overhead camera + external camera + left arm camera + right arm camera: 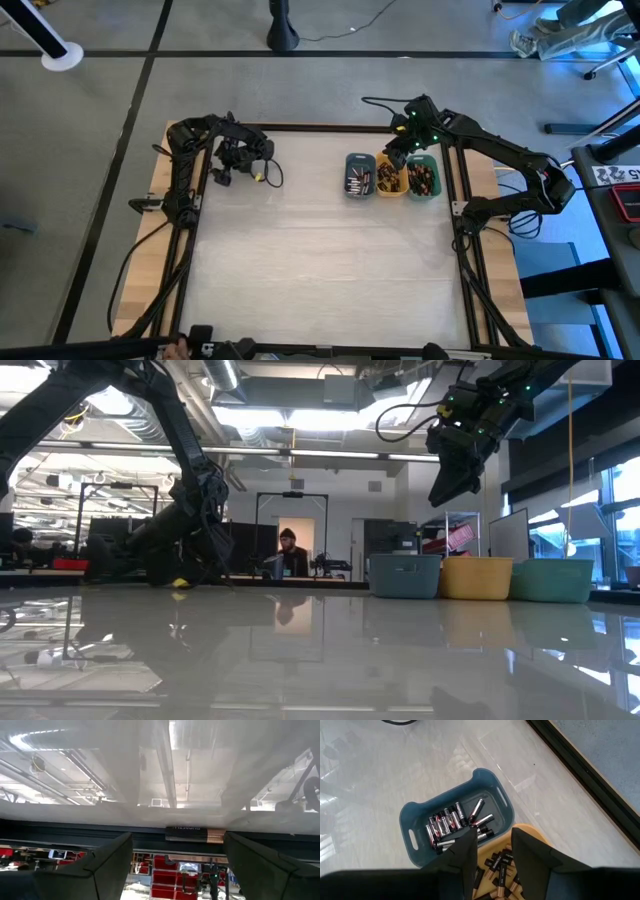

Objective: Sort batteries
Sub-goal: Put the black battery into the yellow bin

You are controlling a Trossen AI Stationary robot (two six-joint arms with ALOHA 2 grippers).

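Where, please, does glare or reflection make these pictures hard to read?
Low view: the glossy table mirrors the bright ceiling lights and the three trays, while the arms show as dark shapes against the light. Left wrist view: the tabletop reflects the ceiling around a battery. Right wrist view: the batteries show clearly.
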